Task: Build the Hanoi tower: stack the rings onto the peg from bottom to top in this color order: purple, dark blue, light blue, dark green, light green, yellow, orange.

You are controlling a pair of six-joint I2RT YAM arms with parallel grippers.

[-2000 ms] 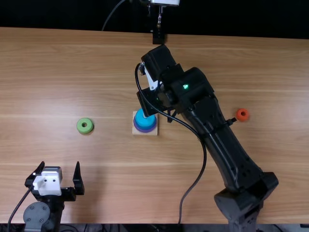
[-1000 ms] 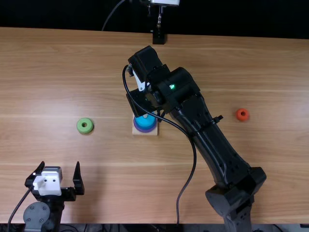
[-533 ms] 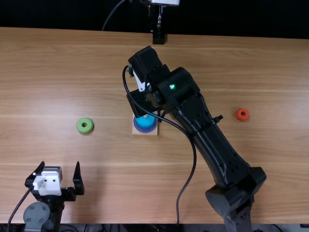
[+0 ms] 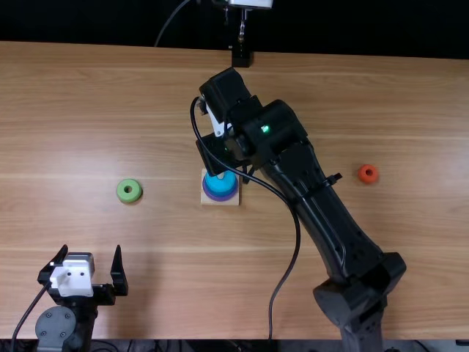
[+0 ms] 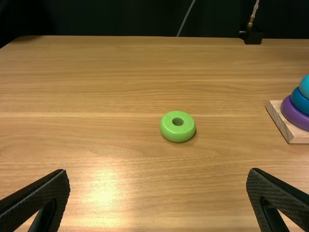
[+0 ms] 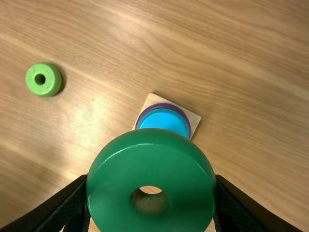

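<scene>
In the top view the right gripper [image 4: 220, 158] hangs over the far side of the peg's wooden base [image 4: 233, 202]. The right wrist view has the right gripper [image 6: 151, 193] shut on a dark green ring [image 6: 116, 179], held above the base. Stacked on that base are a purple ring [image 5: 291, 112], a dark blue ring [image 5: 301, 102] and a light blue ring [image 6: 166, 121]. The light green ring [image 4: 129, 191] lies left of the base. The left gripper [image 4: 91, 258] stands open near the table's near left; its own view shows the left gripper [image 5: 159, 188] with nothing between the fingers.
An orange-red ring [image 4: 368, 174] lies on the table right of the right arm. A black stand [image 4: 241, 56] is at the table's far edge. The right arm and its cable stretch diagonally across the middle-right of the table [image 4: 168, 293].
Since two seconds ago the right arm shifted left over the base, then moved very slightly back to the right. The left arm and the rings on the table kept still.
</scene>
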